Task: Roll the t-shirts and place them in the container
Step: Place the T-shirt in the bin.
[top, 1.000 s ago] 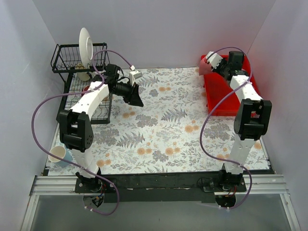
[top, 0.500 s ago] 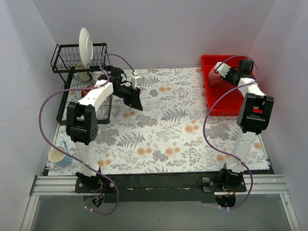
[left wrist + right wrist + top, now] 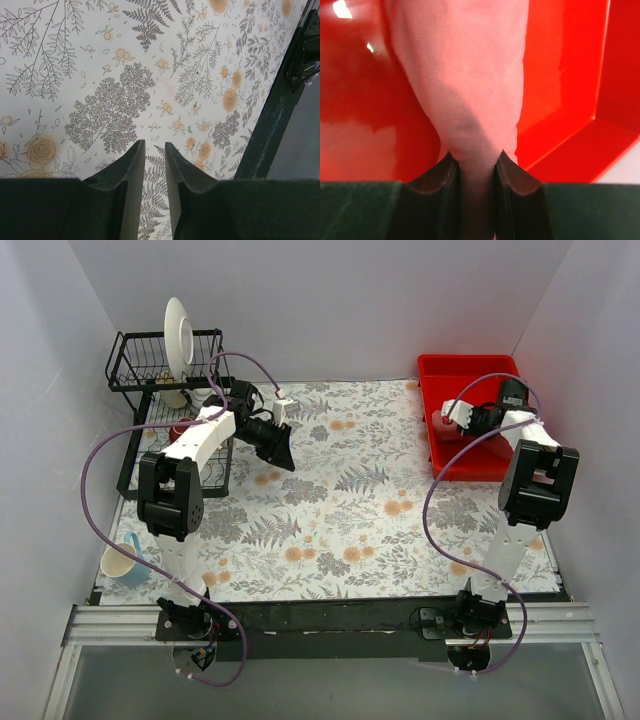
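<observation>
At the left, folded high at the elbow beside the black wire dish rack (image 3: 140,370), then angled right and downward over the leaf-and-flower printed cover (image 3: 340,510) of the table. Ends in the dark left gripper (image 3: 282,452), hanging above the cover without touching it. From the wrist view, left gripper (image 3: 154,145) with fingers (image 3: 130,165) a narrow gap apart. Nothing between them, only printed ferns below.

At the right, rising steeply from the base, doubled back at the elbow, forearm pointing left into the bright red rigid plastic tray (image 3: 470,368) at the far right corner. Ends in the right gripper (image 3: 452,420), low inside that tray. Clamped on the dusty-red, salmon-pink soft cloth t-shirt (image 3: 470,75). A pinched neck of fabric between the fingers (image 3: 512,180), widening away from them into a smooth pale-pink fold, grey-shadowed near the grip. Within the tray, glossy red floor and wall on both sides. From above, only a small dull-red bunch of t-shirt (image 3: 446,430) just under the gripper.
</observation>
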{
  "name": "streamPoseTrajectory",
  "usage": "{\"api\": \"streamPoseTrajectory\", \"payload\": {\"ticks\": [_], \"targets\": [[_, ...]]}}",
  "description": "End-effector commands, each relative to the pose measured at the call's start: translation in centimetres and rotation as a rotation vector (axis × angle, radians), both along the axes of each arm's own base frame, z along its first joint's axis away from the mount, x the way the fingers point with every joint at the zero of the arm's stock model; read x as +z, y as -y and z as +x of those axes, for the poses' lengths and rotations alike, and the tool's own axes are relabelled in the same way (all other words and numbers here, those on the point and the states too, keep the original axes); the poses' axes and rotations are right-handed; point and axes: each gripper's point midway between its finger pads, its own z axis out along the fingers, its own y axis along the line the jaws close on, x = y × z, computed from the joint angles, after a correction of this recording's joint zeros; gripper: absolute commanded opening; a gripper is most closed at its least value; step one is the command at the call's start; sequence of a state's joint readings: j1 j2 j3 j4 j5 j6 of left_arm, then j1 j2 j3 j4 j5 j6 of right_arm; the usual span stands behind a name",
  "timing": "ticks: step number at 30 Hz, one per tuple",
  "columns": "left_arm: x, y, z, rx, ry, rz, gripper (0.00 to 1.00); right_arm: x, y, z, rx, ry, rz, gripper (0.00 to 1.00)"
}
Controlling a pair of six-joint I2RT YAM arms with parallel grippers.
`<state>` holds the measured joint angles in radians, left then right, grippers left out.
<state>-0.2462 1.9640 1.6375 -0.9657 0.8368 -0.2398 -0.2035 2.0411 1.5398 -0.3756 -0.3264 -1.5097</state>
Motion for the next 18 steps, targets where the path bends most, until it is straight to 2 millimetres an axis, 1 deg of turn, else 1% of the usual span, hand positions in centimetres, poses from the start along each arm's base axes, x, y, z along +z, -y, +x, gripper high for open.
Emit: {"api": "streamPoseTrajectory", "payload": {"ticks": [1, 2, 4, 5, 7, 12, 15, 18], "targets": [[0.4, 0.2, 0.2, -0.016, 0.033, -0.007, 0.22, 3.5, -0.3, -2.4, 0.152, 0.029, -0.059, 0.01], [0.3, 0.3, 0.1, -0.02, 0.031, -0.01, 0.22, 3.2, -0.3, -3.0, 0.164, 0.018, -0.064, 0.01], [0.3, 0.2, 0.1, -0.022, 0.034, -0.011, 0.22, 3.3, 0.0, -3.9, 0.186, -0.001, -0.07, 0.01], [0.2, 0.2, 0.0, -0.022, 0.034, -0.01, 0.22, 2.9, 0.0, -4.7, 0.212, -0.024, -0.08, 0.01], [0.1, 0.2, -0.2, -0.024, 0.031, -0.012, 0.22, 2.8, 0.3, -5.5, 0.228, -0.039, -0.098, 0.01], [0.1, 0.1, -0.4, -0.023, 0.031, -0.012, 0.22, 1.2, 0.7, -7.7, 0.288, -0.094, -0.157, 0.01], [0.2, 0.0, -0.5, -0.025, 0.038, -0.01, 0.22, 0.4, 1.0, -8.7, 0.299, -0.133, -0.176, 0.01], [0.1, 0.1, -0.5, -0.025, 0.038, -0.013, 0.22, 0.1, 1.3, -9.4, 0.305, -0.15, -0.186, 0.01]]}}
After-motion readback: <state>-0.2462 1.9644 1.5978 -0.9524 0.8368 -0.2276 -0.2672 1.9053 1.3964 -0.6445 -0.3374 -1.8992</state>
